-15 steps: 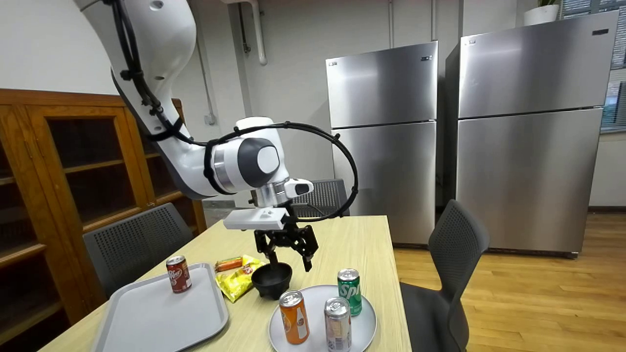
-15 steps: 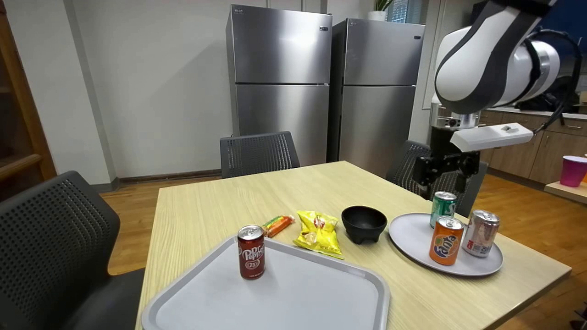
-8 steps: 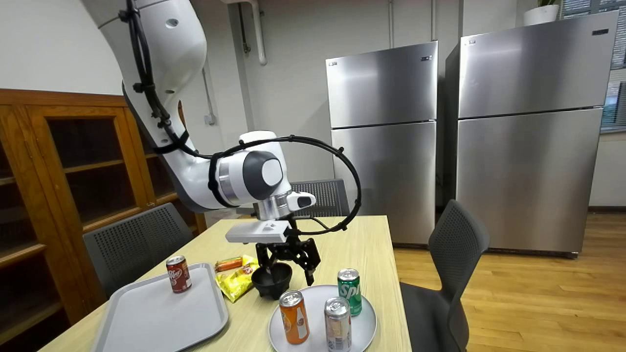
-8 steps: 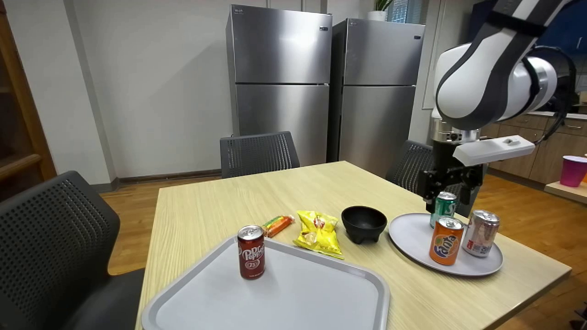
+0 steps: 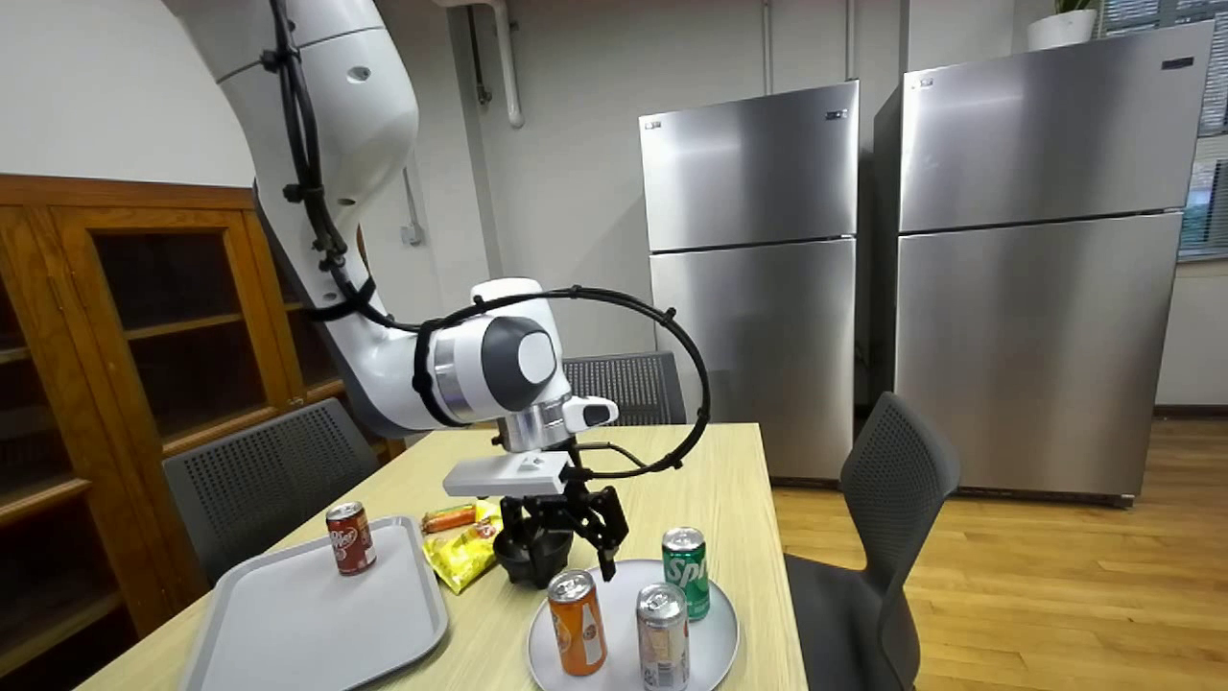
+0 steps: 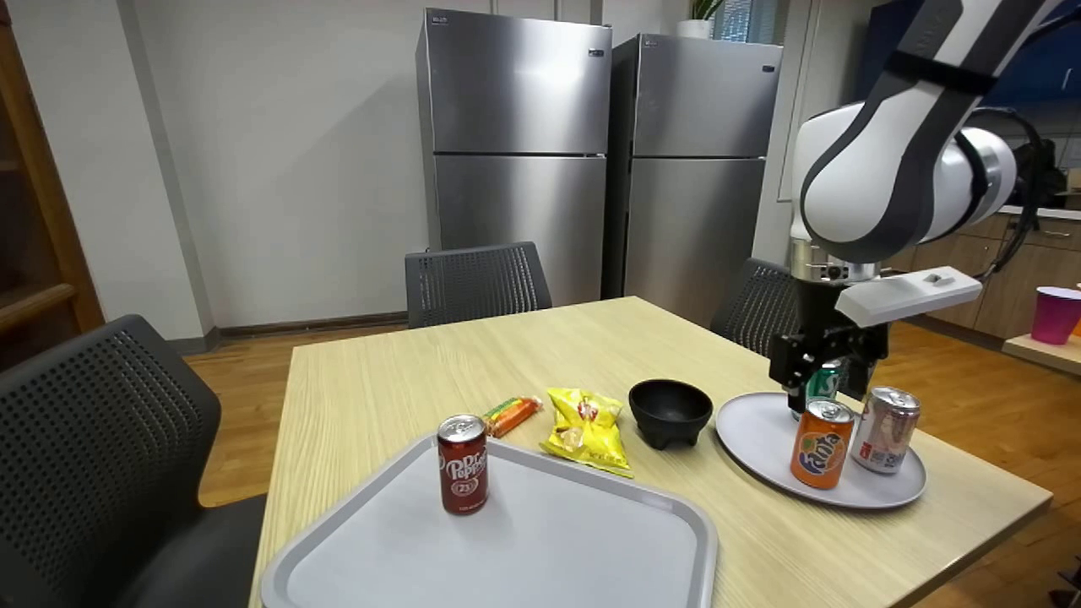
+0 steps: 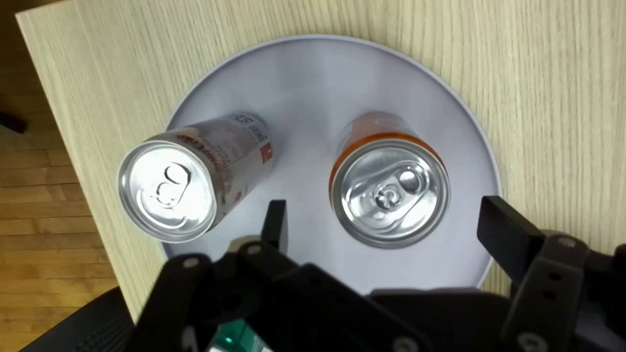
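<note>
The light is soft; in the wrist view, the pale cylindrical metal can (image 7: pixel 200 173) glares nearly white on top, and the round grey plate (image 7: pixel 313 244) bears faint shadows.

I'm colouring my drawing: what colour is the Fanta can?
Mostly orange; the Fanta can shows best in an exterior view.

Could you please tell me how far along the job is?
Still under way: the Dr Pepper can stands on the tray. In hand: the open gripper, holding nothing, brackets the Fanta can in the wrist view. Probably left: gripping that can, which shares the plate with the Sprite can and silver can.
</note>
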You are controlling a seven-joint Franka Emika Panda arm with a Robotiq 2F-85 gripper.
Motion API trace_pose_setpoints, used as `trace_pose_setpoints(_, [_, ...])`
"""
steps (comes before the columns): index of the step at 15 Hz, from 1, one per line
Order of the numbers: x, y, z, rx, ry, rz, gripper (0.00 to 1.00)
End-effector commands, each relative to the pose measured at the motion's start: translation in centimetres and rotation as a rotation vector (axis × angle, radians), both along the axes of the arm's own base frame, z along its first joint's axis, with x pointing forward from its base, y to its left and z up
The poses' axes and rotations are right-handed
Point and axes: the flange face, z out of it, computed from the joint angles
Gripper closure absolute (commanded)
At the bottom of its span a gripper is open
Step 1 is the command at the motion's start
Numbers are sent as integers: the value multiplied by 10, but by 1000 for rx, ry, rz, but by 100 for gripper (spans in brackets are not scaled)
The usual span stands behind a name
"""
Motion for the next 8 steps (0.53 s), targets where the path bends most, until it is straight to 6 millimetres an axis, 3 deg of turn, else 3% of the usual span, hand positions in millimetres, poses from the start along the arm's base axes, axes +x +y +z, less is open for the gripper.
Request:
trace_pose_setpoints(1, [6, 3, -9, -16, -8, 8, 0])
trace_pose_setpoints(8, [7, 5, -26, -13, 13, 15, 0])
